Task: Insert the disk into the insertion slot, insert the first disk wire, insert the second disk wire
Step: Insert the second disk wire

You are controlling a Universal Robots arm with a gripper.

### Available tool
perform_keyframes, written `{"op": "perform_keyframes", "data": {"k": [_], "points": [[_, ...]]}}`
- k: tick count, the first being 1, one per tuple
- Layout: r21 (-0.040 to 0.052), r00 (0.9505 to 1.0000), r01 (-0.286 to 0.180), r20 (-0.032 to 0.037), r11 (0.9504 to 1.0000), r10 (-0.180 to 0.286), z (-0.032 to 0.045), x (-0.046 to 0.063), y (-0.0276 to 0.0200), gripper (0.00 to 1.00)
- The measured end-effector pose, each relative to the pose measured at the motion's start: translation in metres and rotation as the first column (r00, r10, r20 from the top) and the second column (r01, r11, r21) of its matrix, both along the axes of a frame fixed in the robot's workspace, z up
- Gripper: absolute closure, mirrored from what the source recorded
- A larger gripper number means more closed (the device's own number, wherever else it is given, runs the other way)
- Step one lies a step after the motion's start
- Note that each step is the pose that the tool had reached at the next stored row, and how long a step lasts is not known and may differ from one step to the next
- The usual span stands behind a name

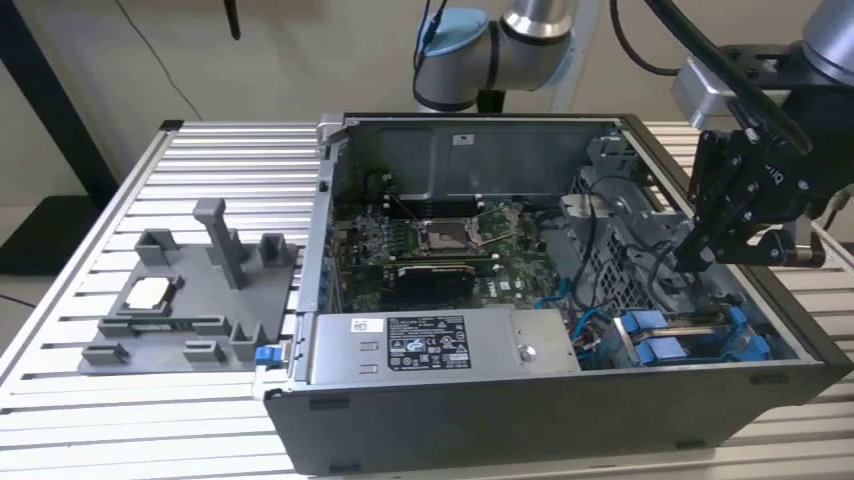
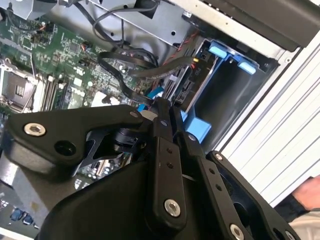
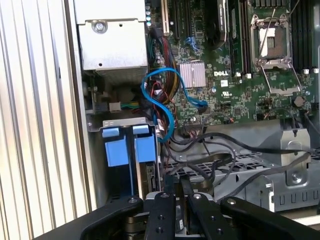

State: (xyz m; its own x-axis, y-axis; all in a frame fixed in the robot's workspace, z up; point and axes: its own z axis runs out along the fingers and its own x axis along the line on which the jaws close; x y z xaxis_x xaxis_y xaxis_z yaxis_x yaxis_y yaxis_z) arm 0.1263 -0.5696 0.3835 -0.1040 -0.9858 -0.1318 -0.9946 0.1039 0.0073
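Note:
The disk sits in the insertion slot at the case's lower corner on the exterior view's right, its blue carrier tabs (image 1: 657, 348) (image 3: 118, 148) facing out. Its grey connector end (image 2: 186, 88) shows beside the blue bay wall (image 2: 220, 85). My gripper (image 1: 705, 258) (image 2: 163, 107) (image 3: 182, 196) hangs inside the case just above that bay, fingers pressed together on the end of a dark disk wire (image 3: 207, 167) that loops up toward the board. A blue data wire (image 3: 161, 95) curls from the motherboard toward the bay, and its blue plug (image 2: 154, 92) sits on the board, away from my fingertips.
The silver power-supply box (image 1: 441, 343) lies along the case's front edge. The motherboard (image 1: 441, 240) fills the case floor, with loose cables (image 1: 607, 215) beside the drive cage. A grey fixture plate (image 1: 187, 295) rests on the slatted table (image 1: 80, 400) at the exterior view's left.

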Motion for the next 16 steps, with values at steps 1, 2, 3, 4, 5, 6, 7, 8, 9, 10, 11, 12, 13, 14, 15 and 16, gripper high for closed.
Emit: {"op": "perform_keyframes", "data": {"k": [1,2,3,4,5,6,7,8,9,10,11,12,13,14,15,16], "points": [[0.0001,1.0000,0.000,0.0009,1.0000,0.000,-0.0005,-0.002,0.0000,0.84],[0.0001,1.0000,0.001,0.0021,1.0000,-0.001,-0.0011,-0.004,0.0000,0.84],[0.0000,1.0000,0.001,0.0042,1.0000,-0.001,-0.0019,-0.005,0.0000,0.84],[-0.0014,1.0000,0.001,0.0065,1.0000,-0.001,-0.0029,-0.005,0.0000,0.84],[-0.0052,1.0000,0.001,0.0088,1.0000,-0.001,-0.0037,-0.005,0.0000,0.84],[-0.0097,0.9999,0.001,0.0105,1.0000,-0.001,-0.0044,-0.005,0.0001,0.84],[-0.0158,0.9999,0.001,0.0117,0.9999,0.000,-0.0053,-0.006,0.0002,0.84],[-0.0234,0.9999,0.001,0.0124,0.9997,0.000,-0.0062,-0.005,0.0002,0.84],[-0.0304,0.9999,0.001,0.0130,0.9995,0.000,-0.0071,-0.006,0.0003,0.84],[-0.0372,0.9999,0.001,0.0138,0.9993,0.000,-0.0079,-0.006,0.0004,0.84],[-0.0436,0.9999,0.001,0.0148,0.9990,0.000,-0.0087,-0.006,0.0004,0.84],[-0.0471,0.9999,0.001,0.0160,0.9989,0.000,-0.0096,-0.006,0.0004,0.84],[-0.0490,0.9999,0.001,0.0173,0.9988,0.000,-0.0104,-0.006,0.0004,0.84],[-0.0496,0.9998,0.001,0.0174,0.9988,0.000,-0.0107,-0.006,0.0004,0.84],[-0.0498,0.9998,0.001,0.0175,0.9988,0.000,-0.0107,-0.006,0.0004,0.84],[-0.0499,0.9998,0.001,0.0175,0.9988,0.000,-0.0109,-0.006,0.0004,0.84]]}}
